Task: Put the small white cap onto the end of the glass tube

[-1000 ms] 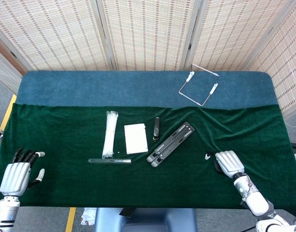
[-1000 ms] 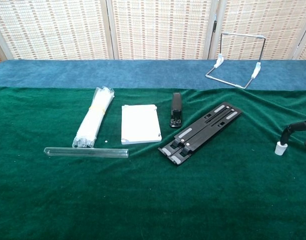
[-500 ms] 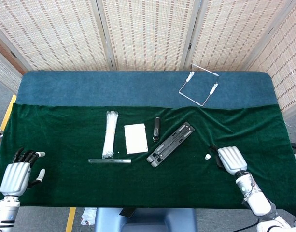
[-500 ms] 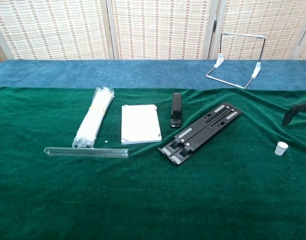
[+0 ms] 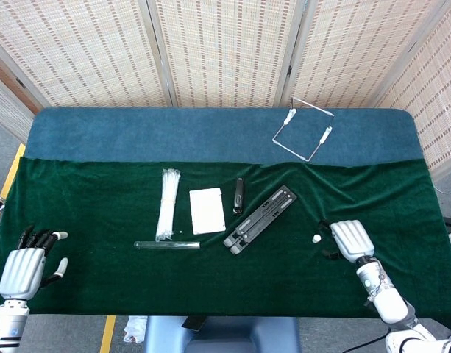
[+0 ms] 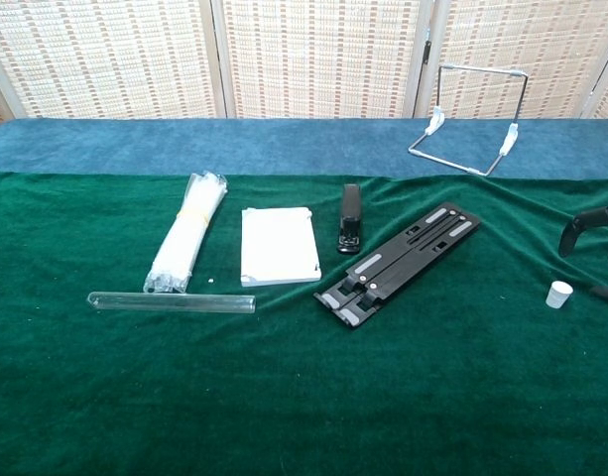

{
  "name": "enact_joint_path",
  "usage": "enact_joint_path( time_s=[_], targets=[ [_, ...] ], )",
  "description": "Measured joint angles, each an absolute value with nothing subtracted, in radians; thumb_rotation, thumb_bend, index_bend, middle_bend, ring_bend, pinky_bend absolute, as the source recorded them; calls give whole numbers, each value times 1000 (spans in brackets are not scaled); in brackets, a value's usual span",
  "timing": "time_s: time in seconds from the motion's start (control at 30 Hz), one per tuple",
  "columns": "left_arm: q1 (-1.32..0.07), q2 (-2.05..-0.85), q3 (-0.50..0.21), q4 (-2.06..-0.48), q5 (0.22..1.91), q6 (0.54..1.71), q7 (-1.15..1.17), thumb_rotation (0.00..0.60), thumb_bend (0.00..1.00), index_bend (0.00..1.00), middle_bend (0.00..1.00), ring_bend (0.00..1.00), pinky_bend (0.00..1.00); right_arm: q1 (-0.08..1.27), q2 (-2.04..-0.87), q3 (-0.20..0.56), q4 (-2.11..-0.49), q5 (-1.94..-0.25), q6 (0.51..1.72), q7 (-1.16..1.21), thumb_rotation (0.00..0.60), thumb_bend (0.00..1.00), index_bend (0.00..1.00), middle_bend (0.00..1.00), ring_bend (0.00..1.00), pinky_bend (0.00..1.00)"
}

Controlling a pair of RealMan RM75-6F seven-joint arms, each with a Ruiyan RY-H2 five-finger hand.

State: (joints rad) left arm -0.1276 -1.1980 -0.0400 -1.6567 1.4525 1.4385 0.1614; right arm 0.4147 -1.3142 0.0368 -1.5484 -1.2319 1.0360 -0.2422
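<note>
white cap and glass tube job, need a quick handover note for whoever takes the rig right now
Left hand: open, idle at the near left table edge, holding nothing.
Right hand: open, just right of the small white cap, not gripping it.
The cap stands upright on the green cloth, right of the black folding stand.
Glass tube lies flat, left of centre, in front of the bundle of white ties and the white pad.
Done: nothing; cap and tube are far apart.
Left: grasp the cap, pick up or steady the tube, push the cap on its end.

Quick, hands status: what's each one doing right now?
Left hand: open, holding nothing, fingers apart.
Right hand: open, holding nothing; the cap sits on the cloth beside it.
</note>
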Motion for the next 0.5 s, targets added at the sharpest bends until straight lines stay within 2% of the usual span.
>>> enact_joint_path(
  time_s=[0.2, 0.33, 0.5],
  targets=[
    [-130, -1199, -39, -1663, 1456, 1436, 166, 600, 434, 301, 307, 219, 104, 412, -1310, 29, -1524, -1252, 1043, -263, 523, 246, 365, 954, 1000, 1000],
    [-131, -1197, -38, -1668, 1456, 1434, 166, 600, 435, 298, 307, 219, 100, 419, -1314, 32, -1514, -1253, 1031, -257, 524, 303, 416, 959, 1000, 1000],
    [-129, -1195, -38, -1669, 1454, 1434, 168, 600, 434, 293, 307, 219, 95, 446, -1329, 37, -1488, -1242, 985, -276, 524, 352, 434, 959, 1000, 1000]
  ],
)
